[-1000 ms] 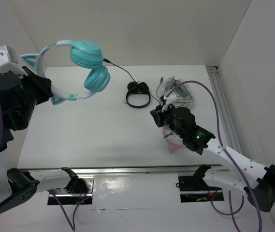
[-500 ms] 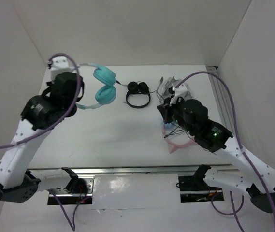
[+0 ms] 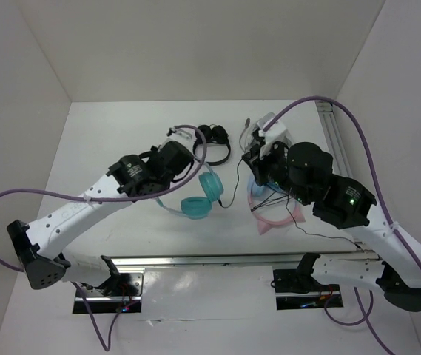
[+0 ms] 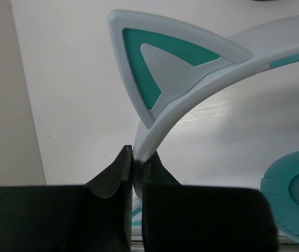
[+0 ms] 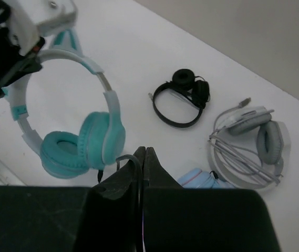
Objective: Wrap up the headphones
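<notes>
Pink cat-ear headphones (image 3: 273,223) lie nearest on the white bench (image 3: 121,133), just under the right arm. The teal headphones (image 3: 195,208) are near the middle, to the left of the pink ones. The left tool (image 4: 137,157) is pinched tight on their white headband (image 4: 181,110), just below a cat ear (image 4: 160,68). The right tool (image 5: 143,153) is squeezed closed on their thin black cable (image 5: 124,160). Farther back lie small black headphones (image 3: 211,134) and grey headphones (image 5: 249,136).
</notes>
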Tool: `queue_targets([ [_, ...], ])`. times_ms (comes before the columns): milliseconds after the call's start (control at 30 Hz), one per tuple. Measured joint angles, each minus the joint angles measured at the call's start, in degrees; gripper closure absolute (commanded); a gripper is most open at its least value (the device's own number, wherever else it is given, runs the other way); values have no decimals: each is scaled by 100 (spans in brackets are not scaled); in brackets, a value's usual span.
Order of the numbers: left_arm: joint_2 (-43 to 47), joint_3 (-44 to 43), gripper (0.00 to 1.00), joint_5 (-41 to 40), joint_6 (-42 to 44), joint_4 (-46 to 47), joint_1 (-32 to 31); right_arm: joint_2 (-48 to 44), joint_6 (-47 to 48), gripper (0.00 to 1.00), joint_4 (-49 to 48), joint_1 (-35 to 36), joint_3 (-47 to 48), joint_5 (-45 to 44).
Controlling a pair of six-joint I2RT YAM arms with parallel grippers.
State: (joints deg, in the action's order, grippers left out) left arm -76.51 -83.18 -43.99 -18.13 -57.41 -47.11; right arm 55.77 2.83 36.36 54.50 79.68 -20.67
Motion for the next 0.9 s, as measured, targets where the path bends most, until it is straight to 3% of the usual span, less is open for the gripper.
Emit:
queue_targets([
  [200, -188, -9, 100, 713, 199, -11, -813, 146, 402, 100, 13, 0, -55, 1036],
  [400, -205, -442, 100, 1311, 328, -122, -1137, 155, 520, 100, -57, 0, -136, 1392],
  [667, 90, -664, 100, 2509, 468, 42, -1314, 223, 540, 100, -544, 2, -461, 1019],
  [900, 319, -695, 100, 3086, 474, 208, -1353, 476, 492, 100, -741, 39, -595, 428],
])
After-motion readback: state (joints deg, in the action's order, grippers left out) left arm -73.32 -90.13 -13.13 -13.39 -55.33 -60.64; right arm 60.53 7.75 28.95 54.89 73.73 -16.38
